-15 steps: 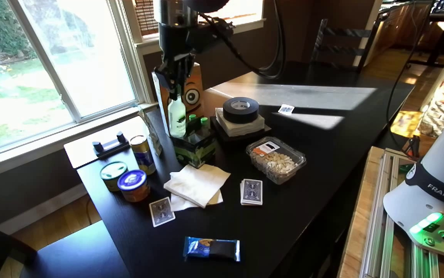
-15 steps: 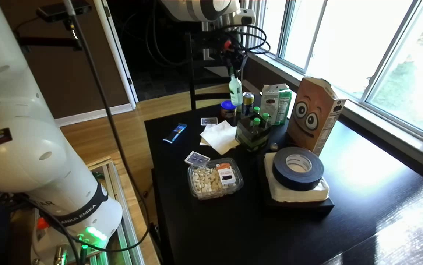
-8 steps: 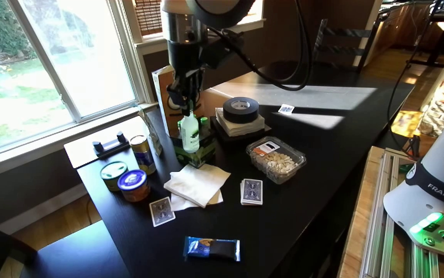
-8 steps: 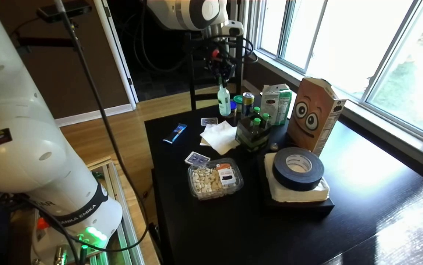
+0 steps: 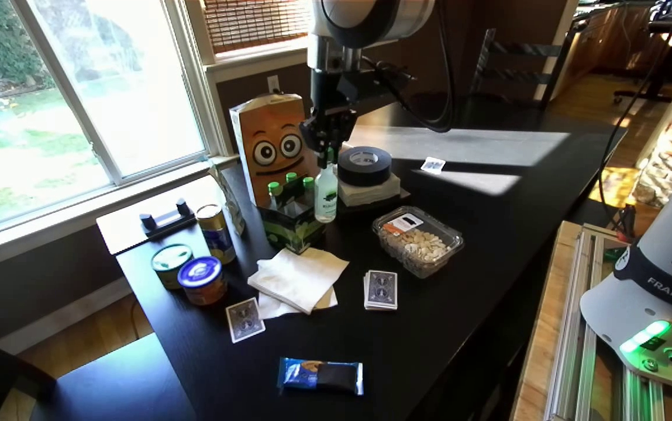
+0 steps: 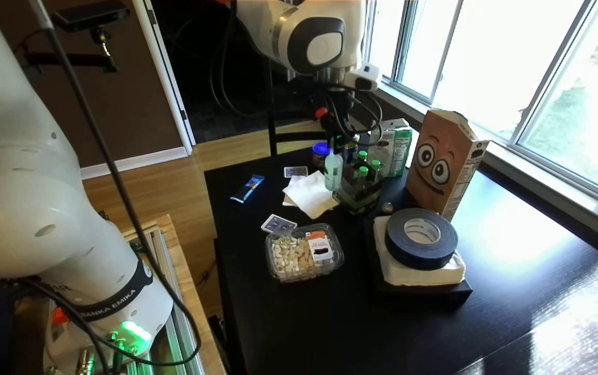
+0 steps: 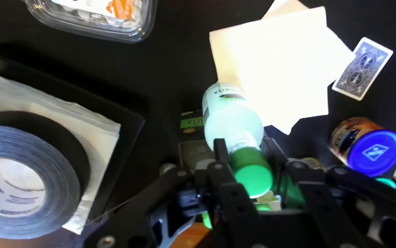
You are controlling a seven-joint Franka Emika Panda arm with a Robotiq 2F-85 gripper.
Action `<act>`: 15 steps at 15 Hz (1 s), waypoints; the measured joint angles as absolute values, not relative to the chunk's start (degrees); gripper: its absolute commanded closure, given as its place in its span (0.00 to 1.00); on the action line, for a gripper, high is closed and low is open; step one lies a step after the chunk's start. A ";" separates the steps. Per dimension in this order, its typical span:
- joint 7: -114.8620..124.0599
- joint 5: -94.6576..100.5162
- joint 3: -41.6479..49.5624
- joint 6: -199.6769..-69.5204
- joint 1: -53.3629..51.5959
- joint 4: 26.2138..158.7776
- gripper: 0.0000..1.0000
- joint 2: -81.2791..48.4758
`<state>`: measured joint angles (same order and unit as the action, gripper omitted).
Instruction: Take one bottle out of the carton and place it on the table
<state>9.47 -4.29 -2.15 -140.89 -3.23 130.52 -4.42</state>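
The bottle (image 5: 326, 196) is hanging above the bench (image 5: 382, 345), roughly upright. In the wrist view the jaws of the gripper (image 7: 245, 146) are pinching the bottle at its neck, right by the green cap. In both exterior views it is hanging just outside the carton (image 5: 295, 233); whether the two are touching I cannot tell. Three other bottles (image 6: 363, 172), also green-capped, are standing inside the carton.

White napkins (image 5: 306, 278) are lying just beside the carton, and in the wrist view the bottle is covering part of their edge. A small pile of playing cards (image 5: 381, 290) is lying near them, close to a clear tub of nuts (image 6: 321, 250). On another side of the carton, a roll of dark tape (image 5: 365, 166) is resting on a thick white stack (image 6: 418, 276), which is sitting on a flat black base (image 6: 449, 294).

The brown box (image 5: 274, 143) with cartoon eyes is standing near the carton, towards the window (image 6: 491, 62). A gold-topped can (image 5: 217, 237), a blue-lidded can (image 5: 202, 285) and a green-lidded can (image 5: 172, 268) are standing together, with a green-and-white pouch (image 6: 399, 151) near them. A single card (image 5: 245, 320) is lying back side up, and a blue wrapped bar (image 5: 321, 376) is lying near an edge of the bench.
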 measured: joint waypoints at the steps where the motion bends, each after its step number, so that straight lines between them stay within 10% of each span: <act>1: 9.37 -5.40 -1.50 -141.25 -2.28 130.90 0.93 -4.57; 15: 12.05 -5.31 1.77 -155.12 -0.35 135.95 0.93 -14.59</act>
